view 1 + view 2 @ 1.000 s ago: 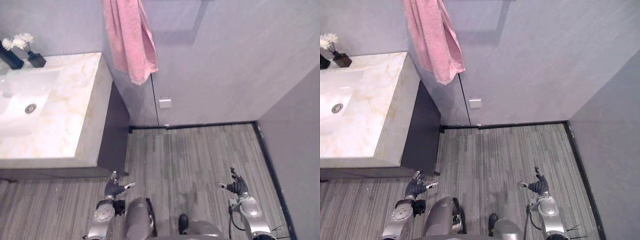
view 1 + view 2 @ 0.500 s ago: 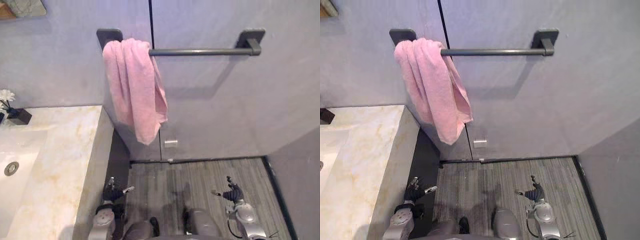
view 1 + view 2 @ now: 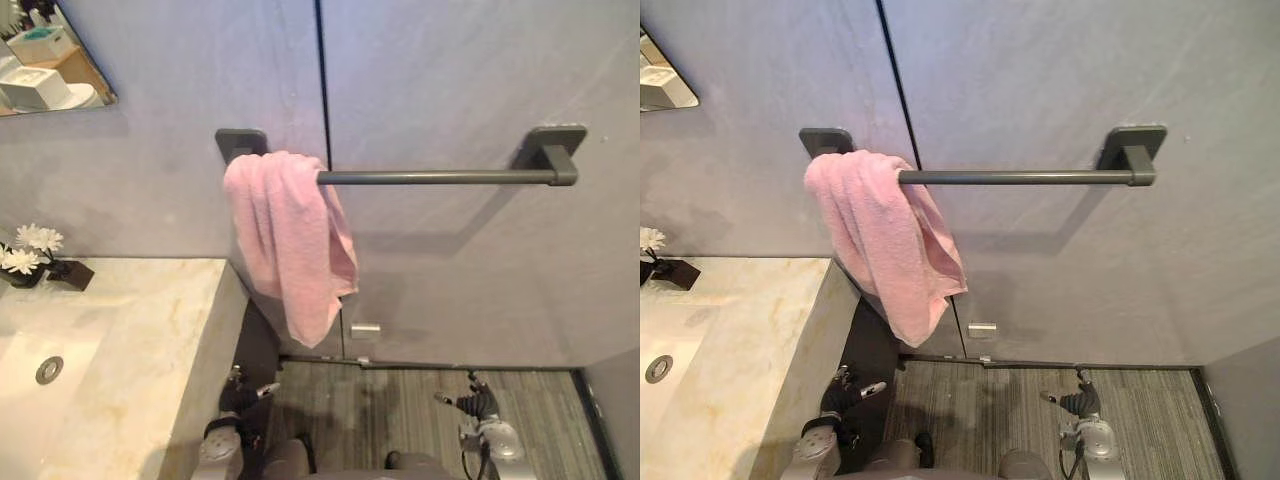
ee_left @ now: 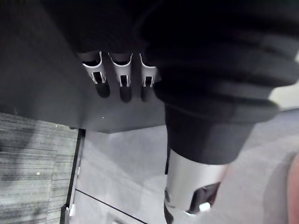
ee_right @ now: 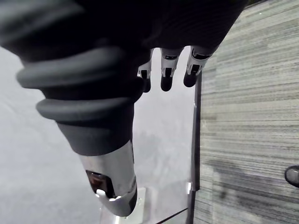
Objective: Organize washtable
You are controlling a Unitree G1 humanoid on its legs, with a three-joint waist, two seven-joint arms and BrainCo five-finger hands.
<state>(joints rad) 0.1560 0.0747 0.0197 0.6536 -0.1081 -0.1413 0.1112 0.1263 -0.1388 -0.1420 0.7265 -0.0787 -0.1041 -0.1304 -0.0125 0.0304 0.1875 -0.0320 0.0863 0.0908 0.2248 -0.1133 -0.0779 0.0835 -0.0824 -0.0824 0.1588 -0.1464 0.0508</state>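
While hanging low above the floor (image 3: 400, 412), left hand (image 3: 240, 398) and right hand (image 3: 478, 404) hold nothing, fingers loosely straight.

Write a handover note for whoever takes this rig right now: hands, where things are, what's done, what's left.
Left hand: open, holding nothing, low by the washtable's right side.
Right hand: open, holding nothing, low over the floor.
Things: pink towel hangs bunched at the left end of the wall bar. Flower vase stands at the back of the washtable, by the wall.
Done: nothing I can confirm.
Left: likely the whole tidy-up; nothing is in hand yet.
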